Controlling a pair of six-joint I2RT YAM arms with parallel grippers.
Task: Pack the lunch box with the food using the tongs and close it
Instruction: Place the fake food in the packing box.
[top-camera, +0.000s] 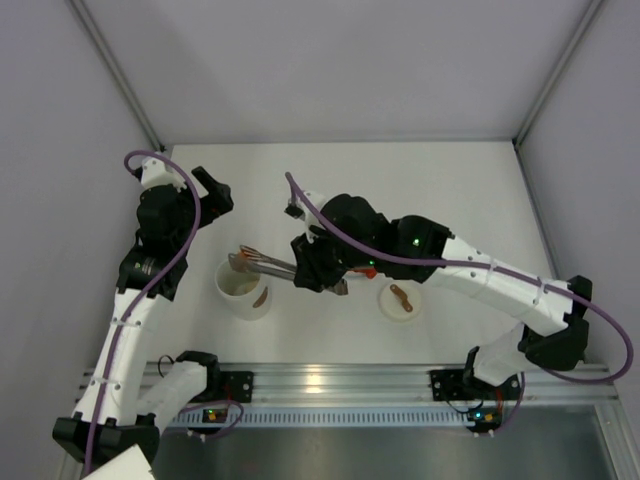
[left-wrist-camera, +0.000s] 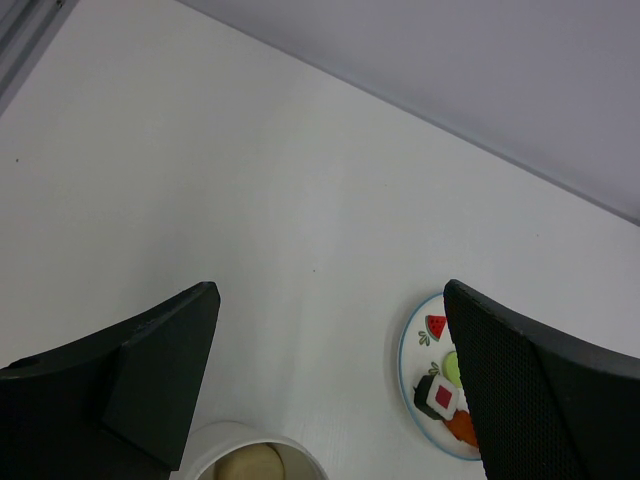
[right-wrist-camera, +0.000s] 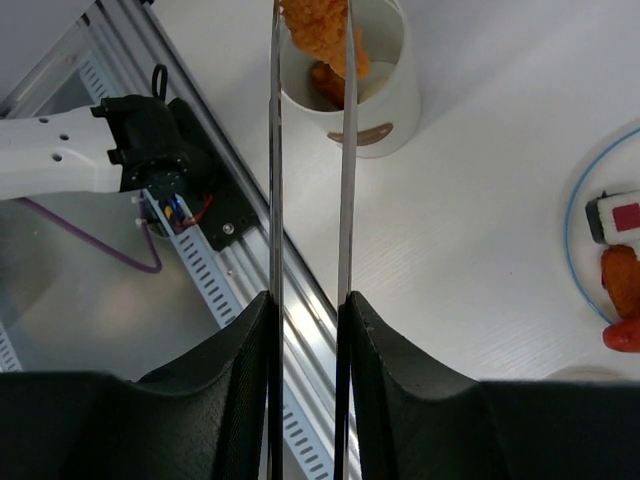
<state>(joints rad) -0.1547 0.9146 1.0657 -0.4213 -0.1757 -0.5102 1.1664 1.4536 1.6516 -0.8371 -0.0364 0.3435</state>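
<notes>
My right gripper (top-camera: 318, 265) (right-wrist-camera: 308, 300) is shut on the slender silvery tongs (top-camera: 265, 265) (right-wrist-camera: 345, 200), one arm against each finger. The tong tips pinch an orange food piece (right-wrist-camera: 320, 30) just above the open white lunch box (top-camera: 243, 290) (right-wrist-camera: 395, 95), which has a brown mark on its wall. Another orange piece (right-wrist-camera: 325, 78) lies inside. More food, a sushi roll (right-wrist-camera: 620, 215) (left-wrist-camera: 438, 395) and orange bits (right-wrist-camera: 620, 278), sits on the plate (right-wrist-camera: 573, 235) (left-wrist-camera: 405, 365). My left gripper (top-camera: 212, 190) (left-wrist-camera: 330, 380) hangs open behind the lunch box (left-wrist-camera: 240, 438), holding nothing.
A small white round lid (top-camera: 398, 298) with a brown mark lies right of the lunch box. The metal rail (top-camera: 330, 380) and the arm bases run along the near edge. Grey walls close off the back and both sides of the table.
</notes>
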